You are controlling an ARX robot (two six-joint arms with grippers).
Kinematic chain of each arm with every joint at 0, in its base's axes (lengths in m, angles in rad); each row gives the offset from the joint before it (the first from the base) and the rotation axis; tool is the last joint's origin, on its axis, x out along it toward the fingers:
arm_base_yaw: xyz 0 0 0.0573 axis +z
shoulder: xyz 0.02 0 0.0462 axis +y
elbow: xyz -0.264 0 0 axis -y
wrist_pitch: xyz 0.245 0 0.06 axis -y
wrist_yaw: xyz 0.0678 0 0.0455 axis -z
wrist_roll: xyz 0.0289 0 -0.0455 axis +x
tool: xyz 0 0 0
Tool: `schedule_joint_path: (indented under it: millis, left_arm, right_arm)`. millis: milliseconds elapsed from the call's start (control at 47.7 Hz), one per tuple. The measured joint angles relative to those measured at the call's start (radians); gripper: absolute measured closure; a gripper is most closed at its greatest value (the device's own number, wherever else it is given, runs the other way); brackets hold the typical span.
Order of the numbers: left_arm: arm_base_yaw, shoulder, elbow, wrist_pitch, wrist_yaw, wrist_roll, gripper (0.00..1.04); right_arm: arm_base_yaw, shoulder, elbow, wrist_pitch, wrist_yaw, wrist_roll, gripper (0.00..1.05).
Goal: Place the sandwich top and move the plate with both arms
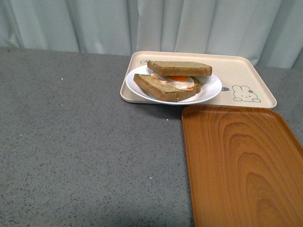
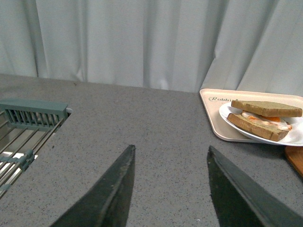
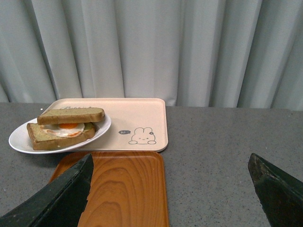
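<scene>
1. Two grippers hang released over the grey table (image 1: pixel 71 142): the left gripper (image 2: pixel 170 156) above bare tabletop, beside a grey rack (image 2: pixel 28 127).
2. Centre, the sandwich top (image 1: pixel 180 68) lies on the egg (image 1: pixel 177 80), on the plate (image 1: pixel 210 90) in the rabbit tray (image 1: pixel 246 71).
3. Right gripper (image 3: pixel 170 175), spread wide, hovers over the wood tray (image 1: pixel 241 165).
</scene>
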Motion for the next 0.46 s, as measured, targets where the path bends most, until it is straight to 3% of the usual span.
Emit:
schedule_joint_path:
  millis: [63,210,315,461]
  left_arm:
    - [0.000,0.000,0.000,0.000,0.000,0.000,0.50]
    - [0.000,0.000,0.000,0.000,0.000,0.000,0.20]
    - [0.000,0.000,0.000,0.000,0.000,0.001,0.05]
    - [0.000,0.000,0.000,0.000,0.000,0.001,0.06]
  right_arm:
    - [0.000,0.000,0.000,0.000,0.000,0.000,0.09]
    - [0.000,0.000,0.000,0.000,0.000,0.000,0.09]
    - [0.000,0.000,0.000,0.000,0.000,0.000,0.09]
    - [0.000,0.000,0.000,0.000,0.000,0.000,0.09]
